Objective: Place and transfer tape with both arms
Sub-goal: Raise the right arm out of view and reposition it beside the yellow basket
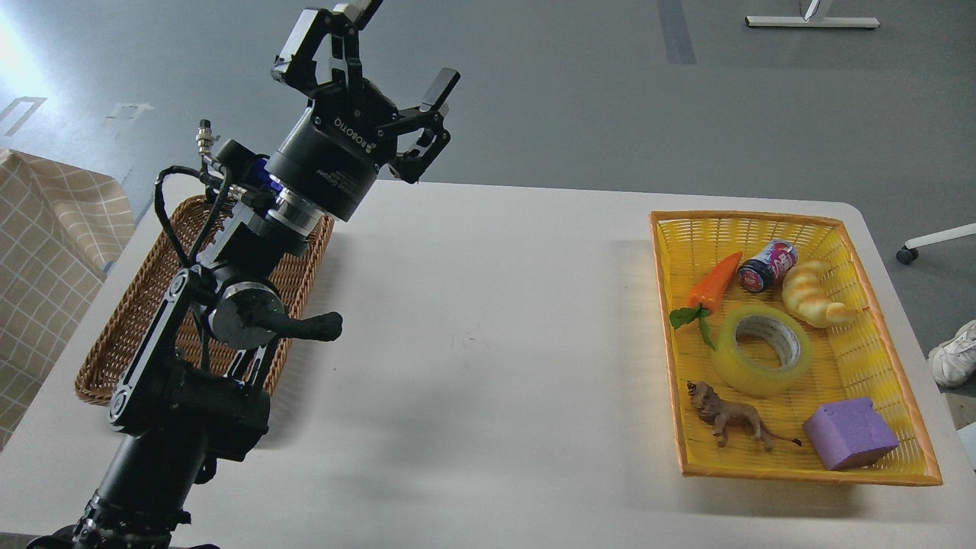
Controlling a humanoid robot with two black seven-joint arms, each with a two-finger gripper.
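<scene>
Left arm (229,305) raised, jaws spread (empty); tape (761,351) apart.

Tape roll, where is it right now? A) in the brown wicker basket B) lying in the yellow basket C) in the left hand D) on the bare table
B: the tape lies flat in the yellow basket among the toys, while the left hand is raised, open and empty, above the brown wicker basket.

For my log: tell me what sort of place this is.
Probably a robotics lab or test room: a white table on a bare grey floor, two baskets set out, the yellow basket holding toy props and the tape, and my left gripper raised.
</scene>
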